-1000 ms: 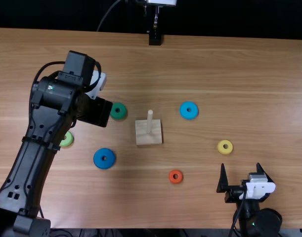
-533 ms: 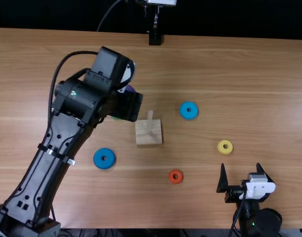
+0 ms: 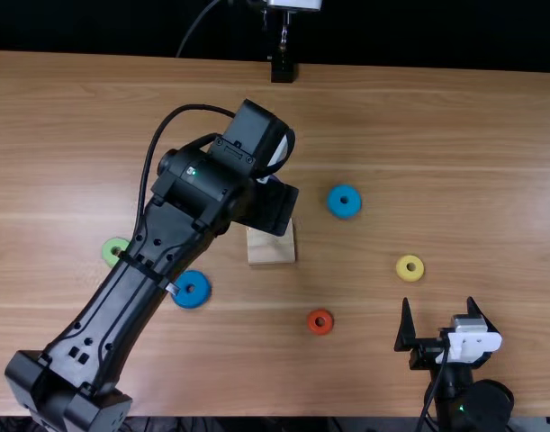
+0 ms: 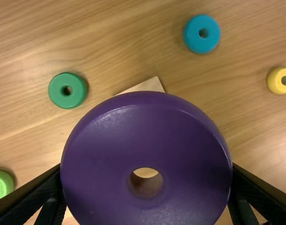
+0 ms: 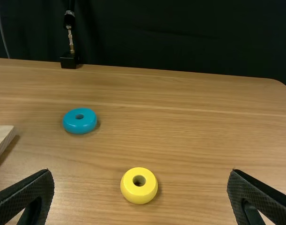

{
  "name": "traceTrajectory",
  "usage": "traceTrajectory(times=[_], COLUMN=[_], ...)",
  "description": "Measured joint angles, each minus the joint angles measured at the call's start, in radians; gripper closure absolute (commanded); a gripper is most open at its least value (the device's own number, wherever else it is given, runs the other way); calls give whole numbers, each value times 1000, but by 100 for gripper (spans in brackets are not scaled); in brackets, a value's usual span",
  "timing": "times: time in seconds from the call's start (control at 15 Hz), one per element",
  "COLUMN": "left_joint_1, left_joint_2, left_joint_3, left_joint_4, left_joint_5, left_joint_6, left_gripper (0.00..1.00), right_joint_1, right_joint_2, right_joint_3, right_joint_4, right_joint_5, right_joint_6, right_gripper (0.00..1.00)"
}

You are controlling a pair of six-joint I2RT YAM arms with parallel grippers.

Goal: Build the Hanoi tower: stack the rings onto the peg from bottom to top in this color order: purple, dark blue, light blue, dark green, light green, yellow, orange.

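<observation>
Left end effector (image 3: 269,209) gripped the thick, round purple ring (image 4: 147,126), one black finger pressed to each side. Ring was held above the tabletop (image 3: 437,135); in the left wrist view it overlapped most of the square, pale wooden base (image 3: 271,248). Right end effector (image 3: 438,310) stood open, fingers wide apart, near the table's near edge.

Loose rings, all lying flat on the tabletop: round light blue ring (image 3: 344,211) right of the base; small yellow ring (image 3: 410,277) farther right and nearer; small orange ring (image 3: 320,330) nearer than the base; round dark blue ring (image 3: 201,297) left of the base, beside the left arm; light green ring (image 3: 108,245) beyond that arm; dark green ring (image 4: 68,102) seen in the left wrist view.
</observation>
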Motion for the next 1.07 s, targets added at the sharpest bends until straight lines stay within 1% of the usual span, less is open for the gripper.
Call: traceTrajectory(times=[0.33,0.73,1.07], left_joint_1=[-6,-8,-38], left_joint_2=[49,76,109], left_joint_3=[2,4,30], left_joint_4=[14,20,23], left_joint_5=[0,0,0], left_joint_6=[-24,-26,-28], left_gripper=[100,100,100], right_joint_1=[0,0,0], right_joint_2=[0,0,0], right_joint_3=[0,0,0], right_joint_4=[0,0,0], right_joint_5=[0,0,0], right_joint_6=[0,0,0], right_gripper=[0,0,0])
